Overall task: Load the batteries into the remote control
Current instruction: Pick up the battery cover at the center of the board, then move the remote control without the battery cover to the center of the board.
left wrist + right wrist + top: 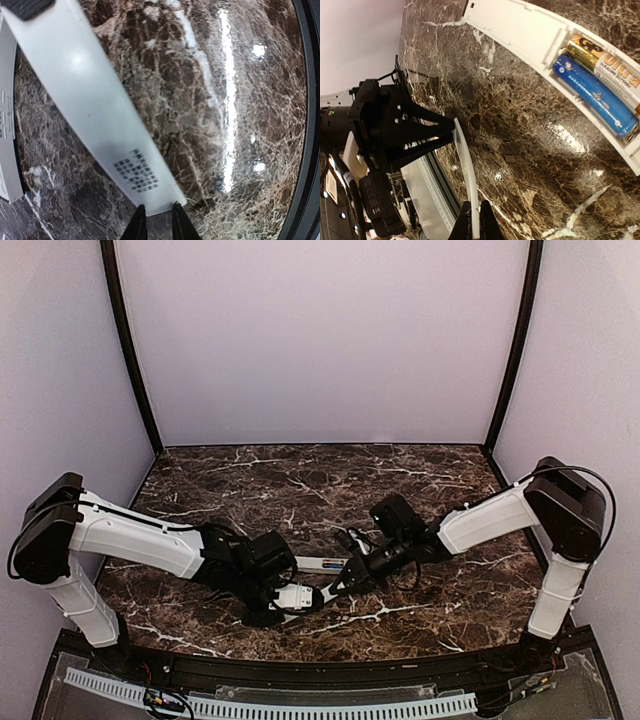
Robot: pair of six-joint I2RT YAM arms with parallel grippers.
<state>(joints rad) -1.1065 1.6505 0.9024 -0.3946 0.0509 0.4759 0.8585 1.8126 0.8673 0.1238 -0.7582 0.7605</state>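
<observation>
One end of the cover strip [100, 115] clamped by right gripper, left gripper [156, 214] opening at the other end; remote control [520, 30], probably light and rigid, suits long-edge grasping.

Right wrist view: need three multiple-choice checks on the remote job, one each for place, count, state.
1. Where are the batteries?
A. loose on the table
B. in the open slot of the remote
C. in a packet

2. How many batteries show?
A. one
B. two
C. four

3. The cover is:
A. clipped onto the remote
B. lying flat on the table
C. off the remote, pinched in the right fingers

Answers:
1 B, both lie side by side in the slot at the remote's end.
2 B, a blue one and a gold-and-black one are the only ones visible.
3 C, the thin white strip runs edge-on up from between the fingers, and the slot is uncovered.
</observation>
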